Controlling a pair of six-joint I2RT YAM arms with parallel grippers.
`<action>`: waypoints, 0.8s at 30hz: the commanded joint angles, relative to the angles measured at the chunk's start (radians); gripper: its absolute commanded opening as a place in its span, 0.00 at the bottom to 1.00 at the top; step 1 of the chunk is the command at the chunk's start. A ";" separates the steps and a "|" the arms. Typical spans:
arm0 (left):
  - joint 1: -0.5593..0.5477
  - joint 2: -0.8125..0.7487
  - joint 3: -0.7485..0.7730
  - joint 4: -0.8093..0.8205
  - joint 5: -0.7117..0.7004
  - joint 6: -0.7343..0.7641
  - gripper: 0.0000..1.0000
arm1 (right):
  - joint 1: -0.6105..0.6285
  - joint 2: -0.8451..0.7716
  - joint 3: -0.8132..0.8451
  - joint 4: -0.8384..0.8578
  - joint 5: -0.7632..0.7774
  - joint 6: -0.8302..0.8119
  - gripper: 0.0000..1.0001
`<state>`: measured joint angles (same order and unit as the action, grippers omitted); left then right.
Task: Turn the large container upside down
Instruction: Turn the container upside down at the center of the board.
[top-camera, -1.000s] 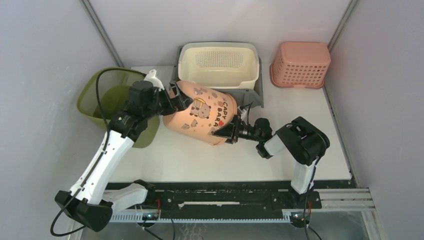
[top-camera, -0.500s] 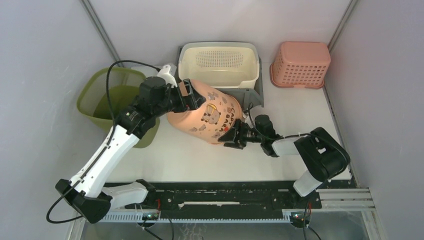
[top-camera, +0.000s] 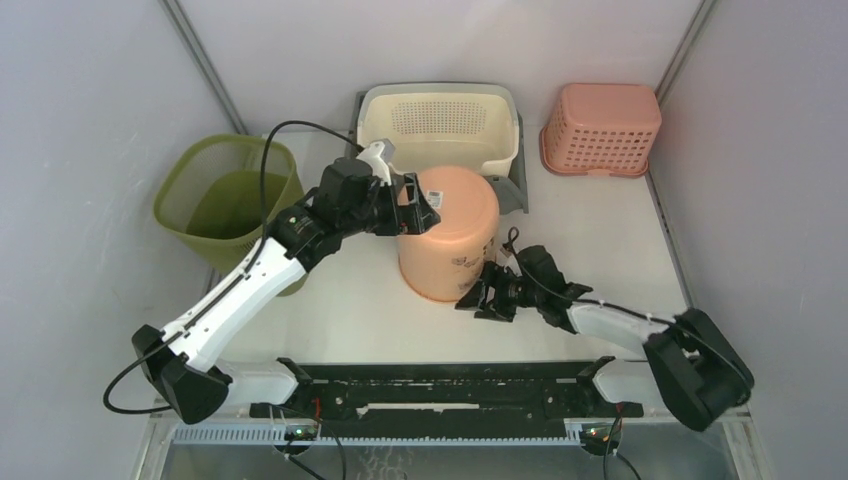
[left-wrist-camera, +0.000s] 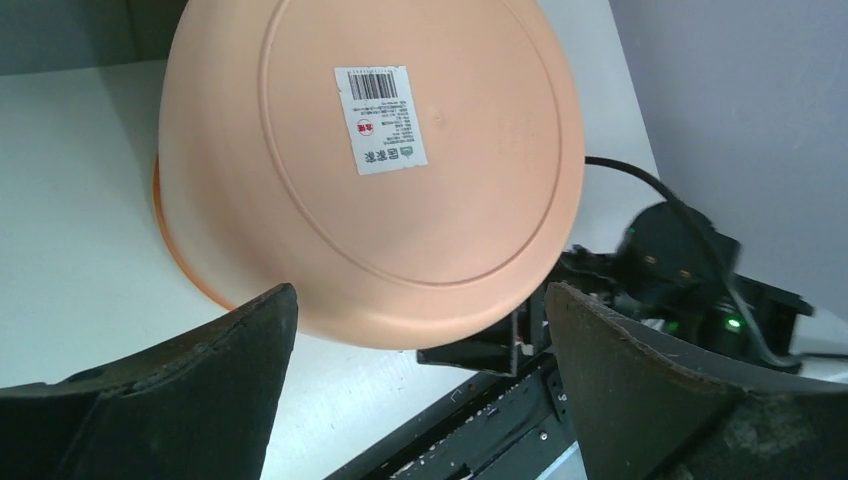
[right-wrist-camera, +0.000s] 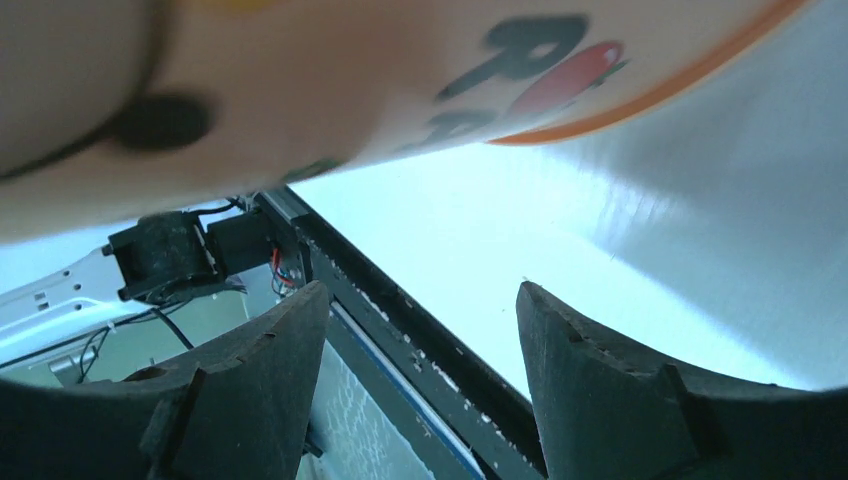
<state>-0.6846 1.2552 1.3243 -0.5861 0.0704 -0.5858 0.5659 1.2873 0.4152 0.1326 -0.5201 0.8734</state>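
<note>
The large container (top-camera: 447, 235) is a peach tub with cartoon print, standing mouth-down on the table. Its flat base with a barcode label (left-wrist-camera: 380, 120) faces up. My left gripper (top-camera: 415, 205) hovers at the upper left of the base. It is open, jaws spread wide around the base's near edge (left-wrist-camera: 417, 300), gripping nothing. My right gripper (top-camera: 485, 298) lies low on the table by the tub's front right rim. It is open and empty (right-wrist-camera: 422, 290), with the printed wall and orange rim (right-wrist-camera: 350, 80) just above its fingers.
A green bin (top-camera: 225, 195) stands at the left and a cream perforated tray (top-camera: 440, 125) right behind the tub. A pink basket (top-camera: 602, 128) sits upside down at the back right. The black base rail (top-camera: 450, 385) runs along the near edge.
The tub went from lying tilted on its side to standing mouth-down. My left gripper swung right over its base. My right gripper opened wider and dropped to the table by the rim.
</note>
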 joint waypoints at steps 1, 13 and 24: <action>-0.011 0.019 0.058 0.021 -0.003 0.001 0.98 | 0.018 -0.164 -0.002 -0.165 0.064 -0.048 0.77; -0.013 -0.056 0.075 -0.087 -0.108 0.122 1.00 | 0.176 -0.510 0.115 -0.533 0.306 -0.164 0.79; -0.011 -0.260 0.044 -0.170 -0.164 0.109 1.00 | 0.537 -0.135 0.497 -0.553 0.521 -0.257 0.79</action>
<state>-0.6930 1.0901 1.3350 -0.7296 -0.0414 -0.4858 1.0199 1.0290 0.7738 -0.4324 -0.0917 0.6865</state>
